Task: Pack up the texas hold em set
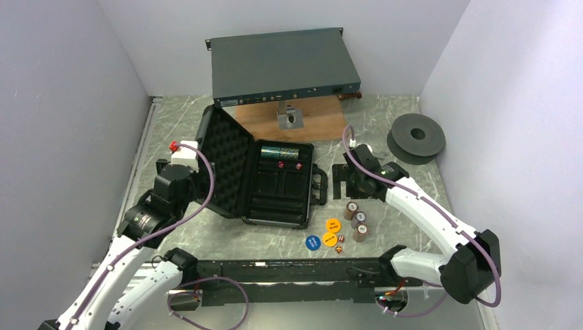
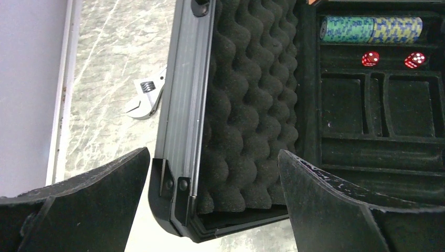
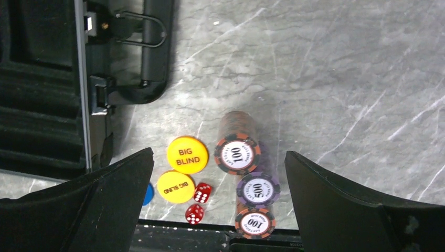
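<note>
The black case (image 1: 304, 180) lies open, its foam lid (image 1: 227, 161) propped up to the left. Inside it lie a row of green and blue chips (image 2: 371, 29) and two red dice (image 2: 370, 58). On the table to the right of the case stand three chip stacks (image 3: 237, 152), two yellow discs (image 3: 187, 154), a blue disc (image 1: 313, 242) and two more red dice (image 3: 202, 192). My left gripper (image 2: 214, 152) is open and straddles the lid's near corner (image 2: 173, 184) without touching it. Above the chip stacks my right gripper (image 3: 218, 152) hangs open and empty.
A grey-blue rack unit (image 1: 283, 65) stands at the back over a wooden board (image 1: 320, 124) with a metal block (image 1: 291, 119). A dark spool (image 1: 416, 137) lies back right. A small wrench (image 2: 147, 100) lies left of the lid. A black rail (image 1: 289, 275) runs along the front edge.
</note>
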